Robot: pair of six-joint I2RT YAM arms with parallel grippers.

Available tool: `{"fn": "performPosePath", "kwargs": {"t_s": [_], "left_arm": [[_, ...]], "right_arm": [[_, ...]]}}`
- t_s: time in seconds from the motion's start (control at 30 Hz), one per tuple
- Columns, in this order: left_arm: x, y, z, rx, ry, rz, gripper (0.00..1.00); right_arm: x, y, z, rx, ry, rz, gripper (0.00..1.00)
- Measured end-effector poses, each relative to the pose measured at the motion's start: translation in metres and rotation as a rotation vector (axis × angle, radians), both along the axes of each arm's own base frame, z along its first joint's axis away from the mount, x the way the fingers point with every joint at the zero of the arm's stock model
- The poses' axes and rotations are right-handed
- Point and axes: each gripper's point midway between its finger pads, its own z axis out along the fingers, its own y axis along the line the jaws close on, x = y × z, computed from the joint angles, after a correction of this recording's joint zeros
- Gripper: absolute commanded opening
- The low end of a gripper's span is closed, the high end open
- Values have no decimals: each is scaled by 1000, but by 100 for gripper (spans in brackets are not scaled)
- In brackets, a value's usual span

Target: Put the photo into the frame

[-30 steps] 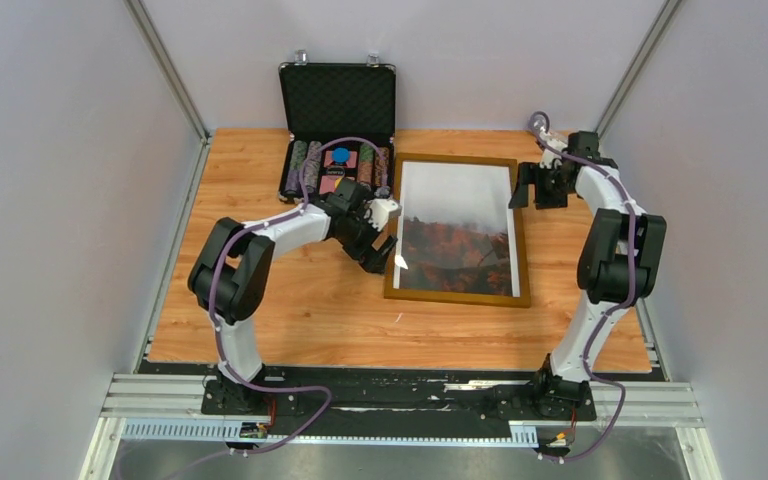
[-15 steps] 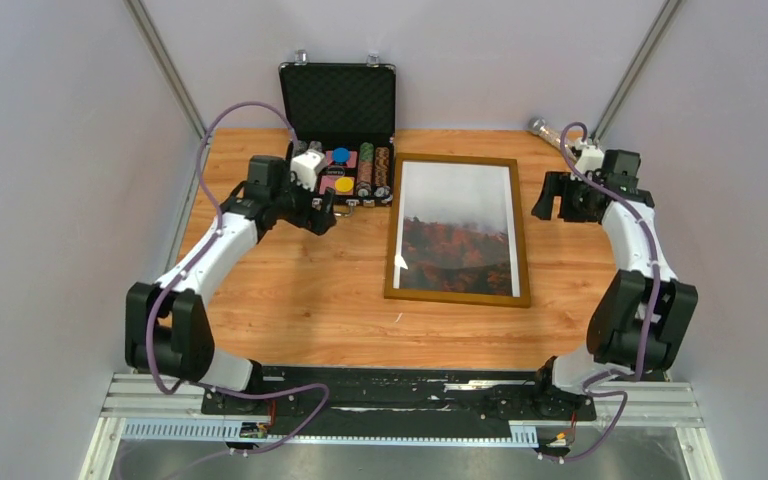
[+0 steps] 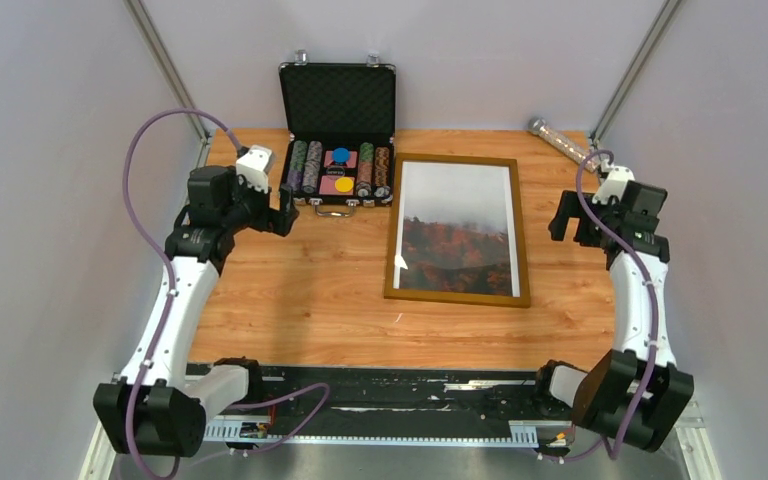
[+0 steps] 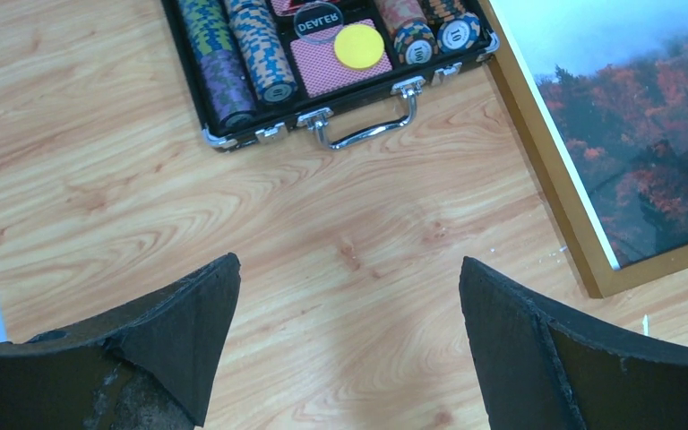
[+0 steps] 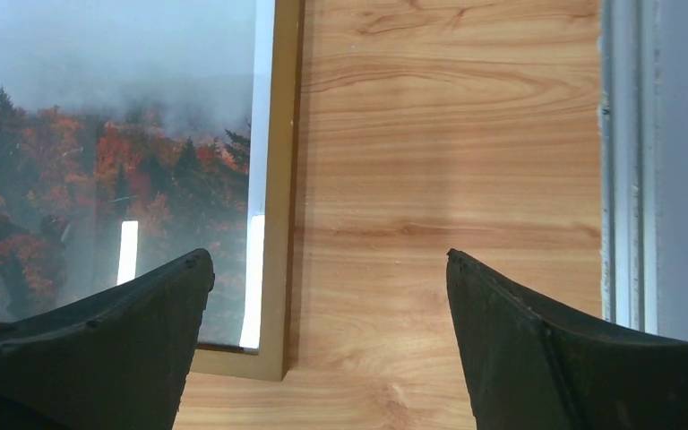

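The light-brown wooden frame (image 3: 390, 240) lies flat in the middle of the table. The photo (image 3: 457, 245) of red-orange trees under pale fog lies inside it, face up. My left gripper (image 3: 285, 205) hovers left of the frame, by the case's front corner, open and empty. In the left wrist view its fingers (image 4: 349, 262) span bare wood, with the frame's corner (image 4: 546, 170) and photo (image 4: 645, 152) at the right. My right gripper (image 3: 565, 218) hangs just right of the frame, open and empty. Its wrist view (image 5: 330, 255) shows the frame's rail (image 5: 282, 179) and photo (image 5: 107, 179).
An open black poker-chip case (image 3: 338, 130) with rows of chips stands at the back, left of the frame; its handle (image 4: 363, 134) faces the table's middle. A clear tube (image 3: 560, 140) lies at the back right corner. Grey walls close in both sides.
The left arm swung away from the frame's left edge to beside the case. The right arm drew back toward the near right, and its jaws spread wider.
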Motion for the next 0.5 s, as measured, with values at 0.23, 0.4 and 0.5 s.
{"fn": "performPosePath", "kwargs": {"t_s": [0.23, 0.4, 0.5], "left_arm": [[-27, 15, 22, 21, -7, 73, 100], [-43, 25, 51, 29, -51, 131, 100], [-54, 28, 61, 34, -75, 148, 100]], "right_arm": [[-28, -4, 25, -56, -106, -61, 100], [-49, 2, 24, -65, -150, -79, 100], [-61, 5, 22, -67, -172, -94, 100]]}}
